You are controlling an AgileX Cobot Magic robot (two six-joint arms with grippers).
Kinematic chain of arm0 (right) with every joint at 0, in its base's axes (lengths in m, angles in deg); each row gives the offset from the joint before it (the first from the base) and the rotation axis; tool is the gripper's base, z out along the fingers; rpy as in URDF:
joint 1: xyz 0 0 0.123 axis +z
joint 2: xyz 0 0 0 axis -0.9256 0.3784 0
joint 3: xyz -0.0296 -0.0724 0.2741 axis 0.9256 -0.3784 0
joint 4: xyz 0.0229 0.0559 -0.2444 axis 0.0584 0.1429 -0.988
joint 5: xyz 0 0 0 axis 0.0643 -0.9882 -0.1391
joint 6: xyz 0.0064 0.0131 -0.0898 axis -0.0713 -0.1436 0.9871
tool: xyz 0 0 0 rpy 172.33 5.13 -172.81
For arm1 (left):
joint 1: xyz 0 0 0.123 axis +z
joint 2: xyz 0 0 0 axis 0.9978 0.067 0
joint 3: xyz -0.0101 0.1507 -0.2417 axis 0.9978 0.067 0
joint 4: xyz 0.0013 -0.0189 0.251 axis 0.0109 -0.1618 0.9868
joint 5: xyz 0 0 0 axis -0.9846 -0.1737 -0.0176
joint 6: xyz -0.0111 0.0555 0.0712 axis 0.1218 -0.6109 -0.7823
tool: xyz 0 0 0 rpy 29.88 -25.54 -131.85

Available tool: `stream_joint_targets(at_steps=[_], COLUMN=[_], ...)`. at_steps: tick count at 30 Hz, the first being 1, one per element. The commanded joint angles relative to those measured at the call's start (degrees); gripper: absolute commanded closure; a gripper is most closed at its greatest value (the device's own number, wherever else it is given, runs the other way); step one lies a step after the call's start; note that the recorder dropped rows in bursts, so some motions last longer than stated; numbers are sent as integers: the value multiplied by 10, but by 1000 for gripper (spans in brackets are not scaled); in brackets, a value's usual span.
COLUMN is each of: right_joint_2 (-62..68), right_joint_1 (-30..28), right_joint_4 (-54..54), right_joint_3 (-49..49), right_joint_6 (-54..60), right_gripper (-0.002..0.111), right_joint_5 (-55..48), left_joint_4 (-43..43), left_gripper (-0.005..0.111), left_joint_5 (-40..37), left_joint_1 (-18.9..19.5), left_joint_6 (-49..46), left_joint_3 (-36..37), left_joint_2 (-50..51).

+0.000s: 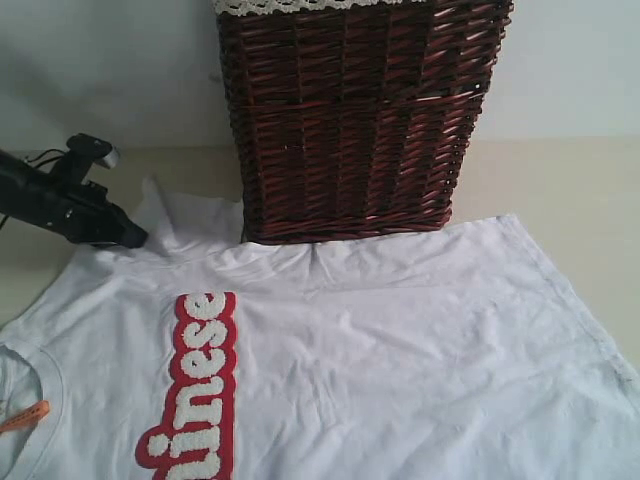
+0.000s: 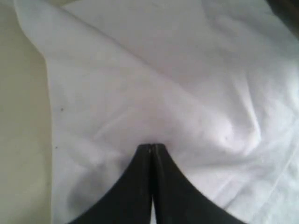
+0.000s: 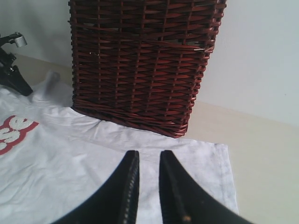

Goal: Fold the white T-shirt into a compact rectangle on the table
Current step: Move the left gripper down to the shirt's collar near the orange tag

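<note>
The white T-shirt (image 1: 400, 360) lies spread on the tabletop (image 1: 560, 180), its far edge touching the wicker basket (image 1: 350, 120); bare tabletop shows beyond the hem. The left gripper (image 1: 128, 236) reaches in low, jaws clenched on the sleeve. The right gripper (image 3: 145, 154) waits back from the hem, jaws slightly parted, empty.

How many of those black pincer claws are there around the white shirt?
2. The left black gripper pinches the wrinkled white T-shirt's sleeve beside the dark wicker basket; the right black gripper waits part open, away from its hem corner.
</note>
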Motion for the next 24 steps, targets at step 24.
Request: stream_joint_targets(at_steps=[24], right_joint_2=[-4], right_joint_1=[1], right_joint_4=[-2], right_joint_3=[-3], right_joint_6=[0], right_gripper=[91], right_joint_5=[1], left_joint_4=[66], left_gripper=[107], left_joint_5=[83], left_joint_1=[13], left_joint_6=[90], left_joint_3=[48], left_joint_2=[-55])
